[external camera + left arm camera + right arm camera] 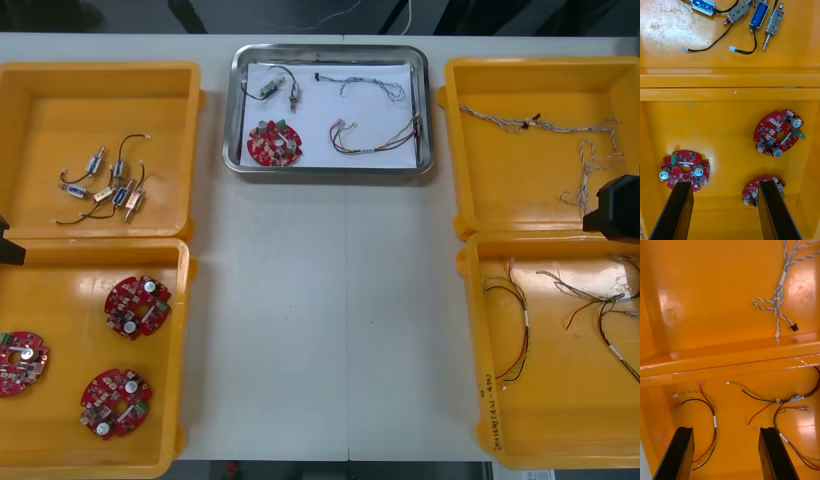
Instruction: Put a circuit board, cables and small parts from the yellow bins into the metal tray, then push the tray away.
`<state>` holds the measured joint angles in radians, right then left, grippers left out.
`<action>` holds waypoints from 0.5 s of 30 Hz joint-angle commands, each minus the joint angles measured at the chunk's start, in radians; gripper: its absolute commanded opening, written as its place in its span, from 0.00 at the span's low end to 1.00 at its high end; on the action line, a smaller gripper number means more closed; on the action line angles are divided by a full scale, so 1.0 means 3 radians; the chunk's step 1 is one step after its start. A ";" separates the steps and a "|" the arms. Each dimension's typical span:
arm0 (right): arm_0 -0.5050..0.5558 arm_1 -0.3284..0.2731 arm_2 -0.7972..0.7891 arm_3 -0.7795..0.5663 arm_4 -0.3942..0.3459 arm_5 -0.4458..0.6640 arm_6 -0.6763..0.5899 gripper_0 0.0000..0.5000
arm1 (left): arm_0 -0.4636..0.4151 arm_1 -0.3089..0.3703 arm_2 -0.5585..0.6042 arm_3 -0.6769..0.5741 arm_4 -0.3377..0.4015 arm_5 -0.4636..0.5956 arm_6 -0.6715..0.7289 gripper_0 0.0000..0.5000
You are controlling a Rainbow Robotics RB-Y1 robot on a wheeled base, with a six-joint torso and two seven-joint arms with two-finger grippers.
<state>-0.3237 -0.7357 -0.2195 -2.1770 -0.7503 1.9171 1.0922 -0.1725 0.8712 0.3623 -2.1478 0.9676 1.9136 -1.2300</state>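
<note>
I see the metal tray at the far middle of the table, holding a circuit board, cables and two small metal parts. The left gripper is open over the near left bin, with a board at each fingertip. The right gripper is open above the red and yellow cables.

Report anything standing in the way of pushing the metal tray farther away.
Nothing visible does. The metal tray lies between the far yellow bins, and nothing lies on the table beyond its far rim.
</note>
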 commanded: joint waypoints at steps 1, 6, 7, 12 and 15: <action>0.0230 -0.0120 -0.0271 -0.0024 -0.0061 0.0009 0.0143 1.00 | 0.0043 0.0139 0.0086 -0.0086 0.0021 0.0021 -0.0200 1.00; 0.0358 -0.0166 -0.0347 -0.0030 -0.0097 0.0009 0.0194 1.00 | 0.0043 0.0139 0.0086 -0.0086 0.0021 0.0021 -0.0200 1.00; 0.0373 -0.0181 -0.0347 -0.0030 -0.0112 0.0009 0.0205 1.00 | 0.0043 0.0139 0.0086 -0.0086 0.0021 0.0021 -0.0200 1.00; 0.0404 -0.0243 -0.0347 -0.0040 -0.0184 0.0009 0.0251 1.00 | 0.0043 0.0139 0.0086 -0.0086 0.0021 0.0021 -0.0200 1.00; 0.0404 -0.0248 -0.0347 -0.0035 -0.0286 0.0009 0.0281 1.00 | 0.0043 0.0139 0.0086 -0.0086 0.0021 0.0021 -0.0200 1.00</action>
<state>-0.2147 -0.7661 -0.2951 -2.1770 -0.8128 1.9171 1.1051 -0.1725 0.8712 0.3623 -2.1479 0.9676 1.9136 -1.2300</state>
